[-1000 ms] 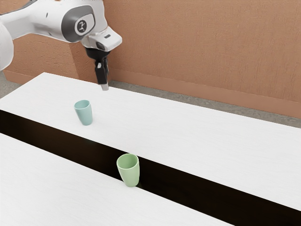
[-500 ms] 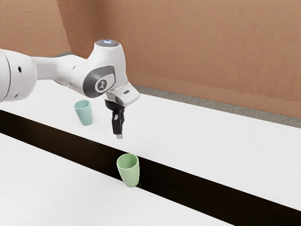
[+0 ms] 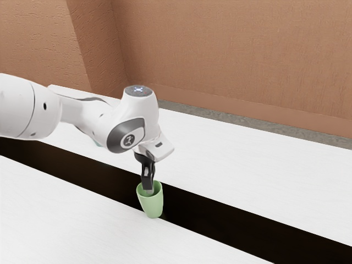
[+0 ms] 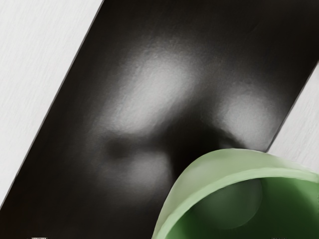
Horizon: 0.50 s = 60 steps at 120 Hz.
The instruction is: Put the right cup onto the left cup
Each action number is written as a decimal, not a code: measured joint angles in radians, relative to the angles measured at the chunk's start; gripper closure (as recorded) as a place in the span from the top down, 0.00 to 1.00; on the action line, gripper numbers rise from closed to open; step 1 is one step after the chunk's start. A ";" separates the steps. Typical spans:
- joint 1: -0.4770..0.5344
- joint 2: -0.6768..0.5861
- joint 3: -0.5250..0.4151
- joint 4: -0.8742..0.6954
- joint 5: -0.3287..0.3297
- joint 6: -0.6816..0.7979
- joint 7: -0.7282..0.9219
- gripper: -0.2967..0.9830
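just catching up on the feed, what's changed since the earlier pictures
The tool came down and toward the exterior view's right, to the mouth of the green cup; whether it grips that cup, I can't tell. The green cup stayed put. The arm now hides most of the teal cup.

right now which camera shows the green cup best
The exterior view: it has the green cup from rim to base, with the gripper at its mouth. The wrist view shows part of its rim, wall and inside, cut off below.
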 joint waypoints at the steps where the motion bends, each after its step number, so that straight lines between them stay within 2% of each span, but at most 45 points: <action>1: 0.000 0.000 0.000 -0.002 0.000 0.002 -0.001 0.64; 13: -0.001 -0.001 -0.001 -0.021 0.001 0.026 -0.018 0.44; 25: -0.004 -0.002 -0.006 -0.029 0.001 0.040 -0.035 0.31; 41: -0.005 -0.006 -0.009 -0.043 0.001 0.051 -0.057 0.23; 60: -0.005 -0.020 -0.009 -0.051 0.001 0.058 -0.080 0.18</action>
